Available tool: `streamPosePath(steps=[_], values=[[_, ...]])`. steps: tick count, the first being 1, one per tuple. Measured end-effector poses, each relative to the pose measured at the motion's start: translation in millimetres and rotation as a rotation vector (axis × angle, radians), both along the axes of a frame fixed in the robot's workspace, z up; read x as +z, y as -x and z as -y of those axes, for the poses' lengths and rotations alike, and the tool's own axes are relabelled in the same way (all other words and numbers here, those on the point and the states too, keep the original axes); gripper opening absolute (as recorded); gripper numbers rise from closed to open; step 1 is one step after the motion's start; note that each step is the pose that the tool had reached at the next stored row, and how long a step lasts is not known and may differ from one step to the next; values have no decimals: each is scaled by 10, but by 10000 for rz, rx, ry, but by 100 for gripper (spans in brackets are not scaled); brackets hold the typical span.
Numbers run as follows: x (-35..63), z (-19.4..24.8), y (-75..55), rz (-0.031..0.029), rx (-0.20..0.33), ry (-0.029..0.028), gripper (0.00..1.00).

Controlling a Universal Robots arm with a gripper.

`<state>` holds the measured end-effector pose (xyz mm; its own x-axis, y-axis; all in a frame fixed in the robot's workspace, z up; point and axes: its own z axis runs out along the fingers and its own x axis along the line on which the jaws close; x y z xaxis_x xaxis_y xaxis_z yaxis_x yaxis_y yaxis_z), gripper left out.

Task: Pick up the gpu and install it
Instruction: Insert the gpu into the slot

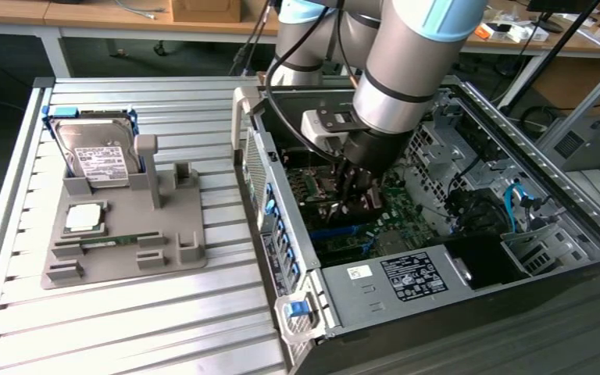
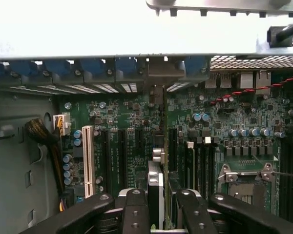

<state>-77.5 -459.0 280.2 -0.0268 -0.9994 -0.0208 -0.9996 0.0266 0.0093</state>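
While the gripper (image 2: 156, 217) is seen inside the computer case (image 1: 467, 308), the gpu (image 2: 156, 187) is pinched edge-on between its fingers, over the motherboard (image 2: 117, 146). White labels are seen on the hard drive (image 1: 97, 160), at nine o'clock from the case in the exterior view, and on the power supply (image 1: 415, 273). Their writing cannot be read.

The gpu (image 2: 156, 187) shows dull silver metal; the fingers (image 2: 135, 212) are semi-gloss black; the table (image 1: 123, 328) is ribbed matt metal.
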Motion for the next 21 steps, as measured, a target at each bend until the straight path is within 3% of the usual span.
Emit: streamPosePath(steps=[10, 21], values=[[-27, 48, -12, -1, -6, 0, 27], [-55, -6, -16, -1, -6, 1, 27]])
